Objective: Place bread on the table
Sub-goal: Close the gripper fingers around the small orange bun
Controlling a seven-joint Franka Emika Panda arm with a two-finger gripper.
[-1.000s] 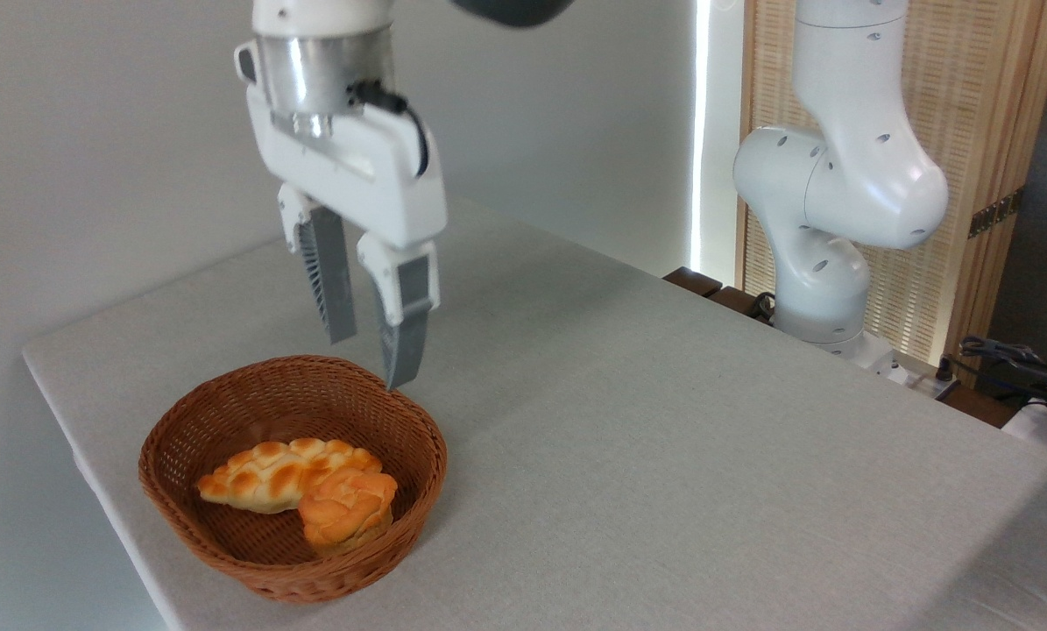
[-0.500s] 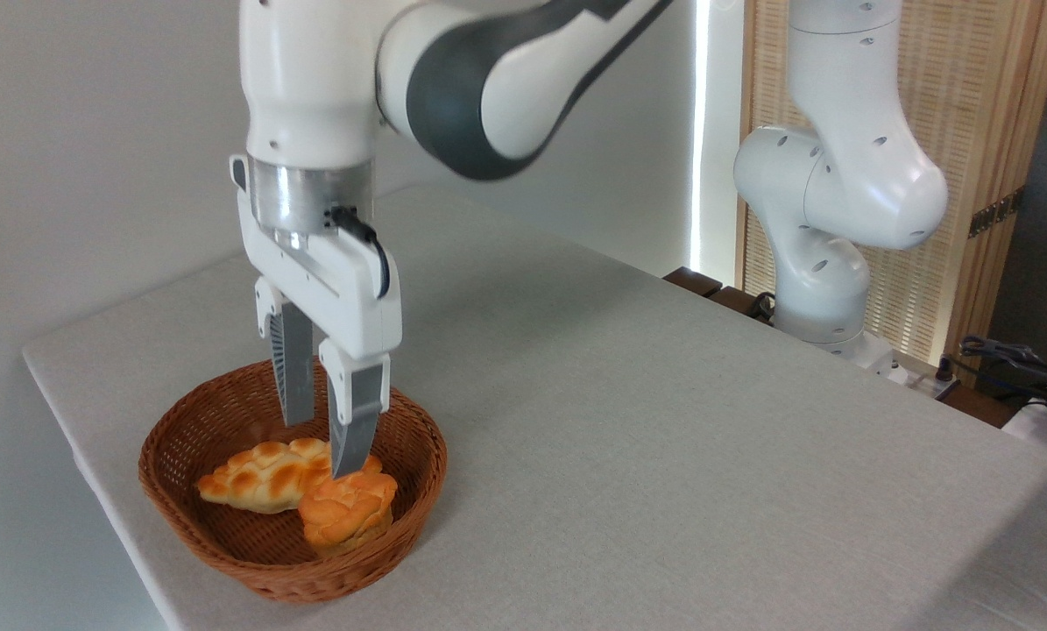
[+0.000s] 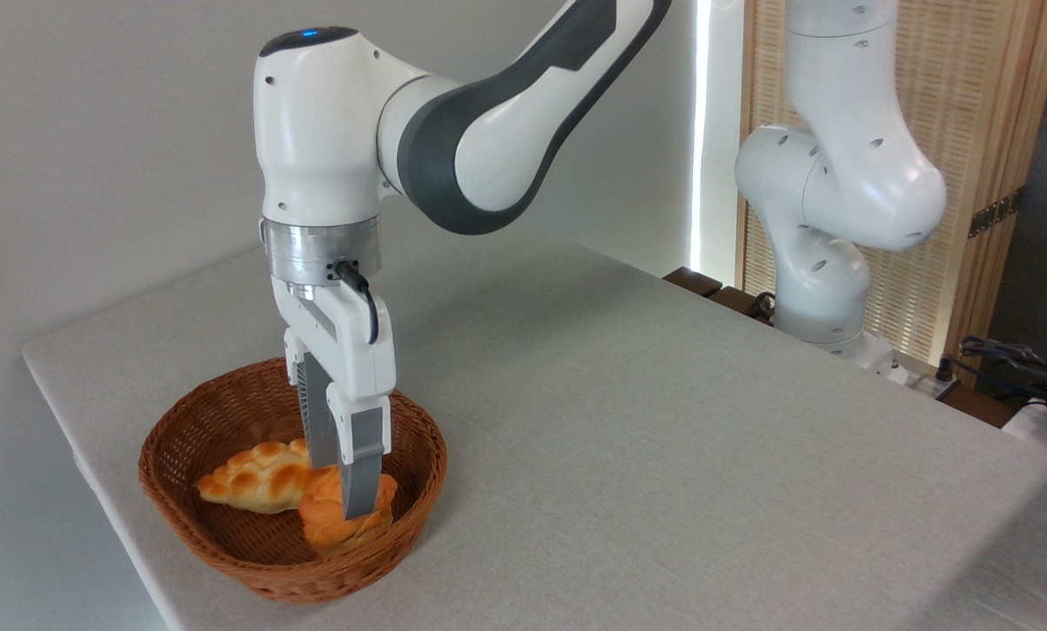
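Observation:
The bread [image 3: 320,515], a small round bun with an orange cracked top, sits in the front of a brown wicker basket [image 3: 420,438] near the left end of the grey table [image 3: 663,438]. My gripper [image 3: 341,492] points straight down into the basket. Its grey fingers [image 3: 363,473] stand on either side of the bun, the near one covering the bun's middle and the far one behind it. The jaws look open, and the bun shows no squeezing and still rests in the basket.
A longer pale braided loaf [image 3: 247,478] lies in the basket, touching the bun on its left. The arm's white base [image 3: 821,289] stands at the table's far right edge. Cables and gear [image 3: 1027,368] sit beyond it.
My gripper has come down from above the basket's rim into the basket, turning a little, and its fingers now straddle the bun. The bun and loaf have not moved.

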